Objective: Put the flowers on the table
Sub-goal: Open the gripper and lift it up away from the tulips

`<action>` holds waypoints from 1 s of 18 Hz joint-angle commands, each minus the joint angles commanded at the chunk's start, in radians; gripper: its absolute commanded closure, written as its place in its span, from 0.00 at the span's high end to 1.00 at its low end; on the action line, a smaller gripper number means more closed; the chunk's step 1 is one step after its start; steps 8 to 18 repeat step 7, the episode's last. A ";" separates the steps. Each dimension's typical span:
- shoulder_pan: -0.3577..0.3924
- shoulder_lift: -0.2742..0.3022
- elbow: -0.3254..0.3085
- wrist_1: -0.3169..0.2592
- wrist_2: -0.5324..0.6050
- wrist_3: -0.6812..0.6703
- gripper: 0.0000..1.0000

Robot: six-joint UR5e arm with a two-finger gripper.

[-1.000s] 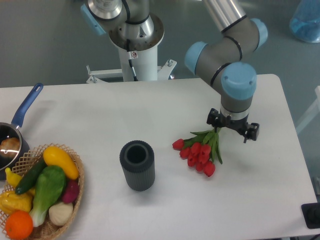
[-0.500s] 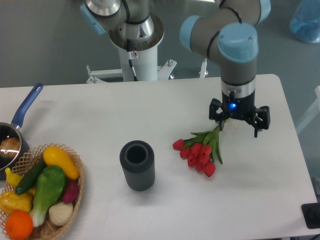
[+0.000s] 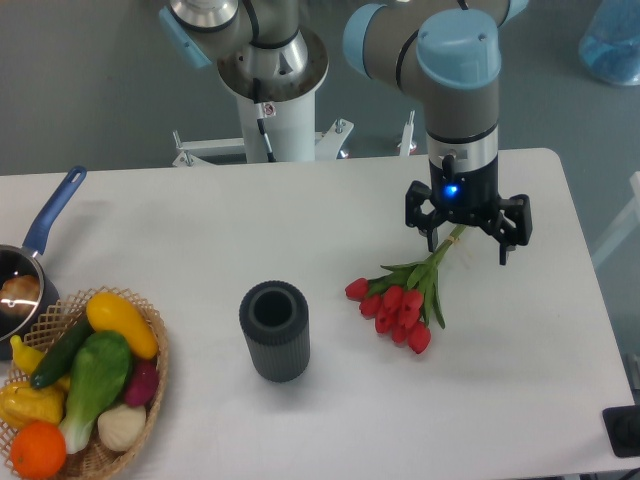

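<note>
Jaws spread apart, gripper (image 3: 467,243) above the stem end; the flowers (image 3: 404,297) lie on the table (image 3: 200,230). Placement looks done, and it has already lifted clear.

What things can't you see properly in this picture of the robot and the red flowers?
1. The stem ends of the flowers: the gripper hangs in front of them.
2. Inside the dark cup: too dark to see.
3. The basket and the pan: cut off by the left edge.
4. The black thing: cut off by the right edge.
</note>
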 joint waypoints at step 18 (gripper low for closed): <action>0.050 -0.006 0.011 0.008 0.003 0.054 1.00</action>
